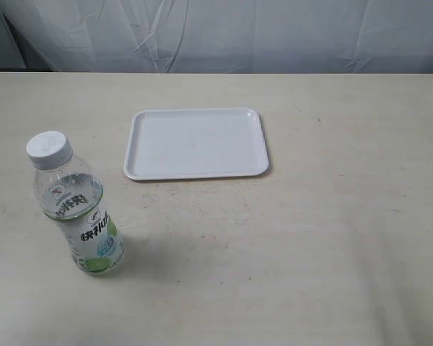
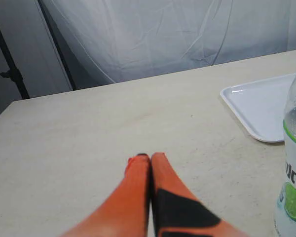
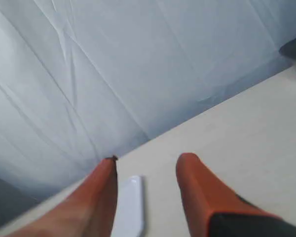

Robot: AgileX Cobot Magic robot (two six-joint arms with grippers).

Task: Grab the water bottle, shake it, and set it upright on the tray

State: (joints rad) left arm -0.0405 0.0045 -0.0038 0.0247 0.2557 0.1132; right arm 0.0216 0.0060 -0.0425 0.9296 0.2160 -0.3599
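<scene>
Nearest, the water bottle (image 1: 76, 209) stands upright on the beige table (image 1: 332, 252), apart from the empty white tray (image 1: 196, 144) farther back. The left gripper (image 2: 149, 157) is pressed closed on nothing; the right gripper (image 3: 149, 159) is spread wide.

Open table (image 1: 310, 252) around water bottle (image 1: 79, 216); tray (image 1: 196, 143) well apart

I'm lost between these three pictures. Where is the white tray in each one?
Exterior view: tray near the middle, beyond the water bottle.
Left wrist view: a corner of it, just past the bottle.
Right wrist view: probably the white sliver inside the open right gripper.
Shared landmark: the beige table.
</scene>
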